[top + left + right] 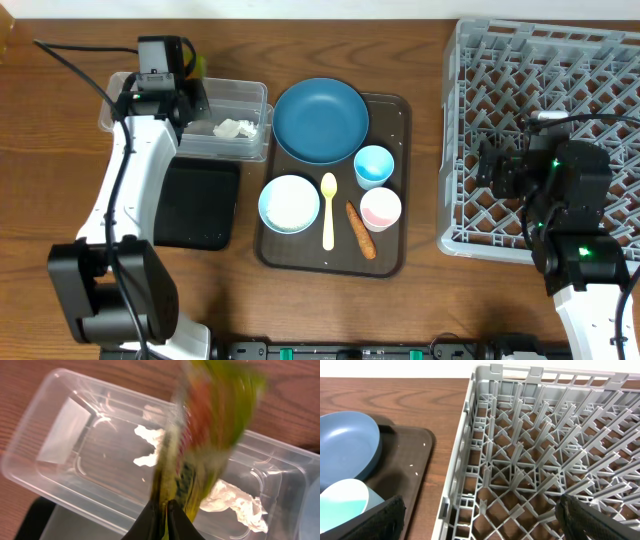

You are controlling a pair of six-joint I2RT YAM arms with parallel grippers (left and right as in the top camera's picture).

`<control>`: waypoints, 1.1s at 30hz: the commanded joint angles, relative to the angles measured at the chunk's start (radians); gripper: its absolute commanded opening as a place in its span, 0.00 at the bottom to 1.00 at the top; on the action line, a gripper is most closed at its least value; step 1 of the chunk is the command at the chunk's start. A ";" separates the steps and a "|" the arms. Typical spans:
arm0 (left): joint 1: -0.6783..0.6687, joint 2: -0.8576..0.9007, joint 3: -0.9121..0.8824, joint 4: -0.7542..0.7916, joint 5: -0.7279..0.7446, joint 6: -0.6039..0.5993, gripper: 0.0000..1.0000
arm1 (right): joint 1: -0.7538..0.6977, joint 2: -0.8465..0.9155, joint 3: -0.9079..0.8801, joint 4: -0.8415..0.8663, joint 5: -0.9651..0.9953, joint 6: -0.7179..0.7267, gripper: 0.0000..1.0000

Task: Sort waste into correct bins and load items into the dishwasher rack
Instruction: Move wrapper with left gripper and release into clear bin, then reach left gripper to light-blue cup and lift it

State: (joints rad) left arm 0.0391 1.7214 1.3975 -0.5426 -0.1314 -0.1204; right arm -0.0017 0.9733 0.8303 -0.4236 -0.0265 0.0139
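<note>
My left gripper (165, 510) is shut on the lower end of the orange-yellow-green wrapper (210, 425), which hangs blurred over the clear tub (65, 425). White tissue bits (235, 502) lie inside that tub (250, 98). The black tray (195, 205) sits just in front of it. The blue plate (320, 120), light blue cup (374, 165), pink cup (380, 208), bowl (289, 203), yellow spoon (328, 210) and carrot stick (361, 230) rest on the brown tray (398, 112). My right gripper (480, 520) is open over the left edge of the grey rack (530, 450), holding nothing.
The rack (540, 60) fills the right side of the table. A few white rice grains (412, 465) lie on the brown tray (405, 480) beside the plate (345, 445). My left arm (135, 170) stretches over the black tray.
</note>
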 commanded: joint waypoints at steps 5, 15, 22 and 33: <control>0.000 0.033 0.000 0.001 -0.008 -0.024 0.38 | 0.007 0.000 0.023 0.000 -0.004 -0.008 0.96; -0.105 -0.058 0.002 0.028 0.147 0.049 0.45 | 0.008 0.000 0.023 -0.002 -0.005 -0.008 0.95; -0.259 -0.054 0.001 0.031 0.436 0.048 0.54 | 0.008 0.000 0.023 -0.007 -0.004 -0.008 0.95; -0.465 0.075 0.000 -0.003 0.438 -0.018 0.54 | 0.009 0.013 0.023 -0.019 -0.005 -0.008 0.94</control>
State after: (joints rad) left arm -0.3946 1.7500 1.3975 -0.5411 0.2886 -0.1177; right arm -0.0017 0.9771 0.8307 -0.4347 -0.0269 0.0143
